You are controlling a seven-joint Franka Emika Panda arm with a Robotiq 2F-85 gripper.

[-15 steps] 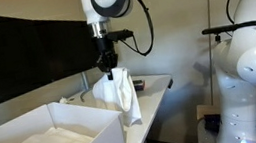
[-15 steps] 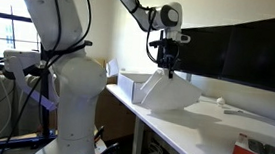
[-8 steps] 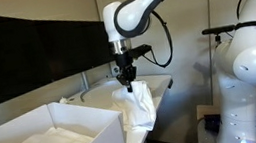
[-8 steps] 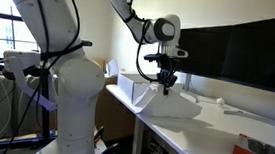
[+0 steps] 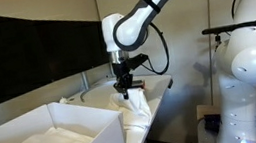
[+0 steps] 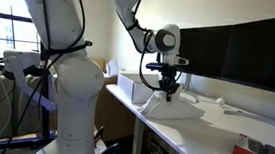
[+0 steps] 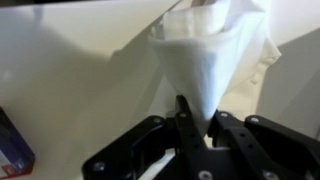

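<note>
I had the gripper pinched tight on a peak of the cloth. Held that way, it hung as a cone, its lower folds resting on the table just right of the box.

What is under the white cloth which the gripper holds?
The white cloth hangs from the gripper, and its lower part lies on the white table. Anything beneath its folds is covered and cannot be seen.
</note>
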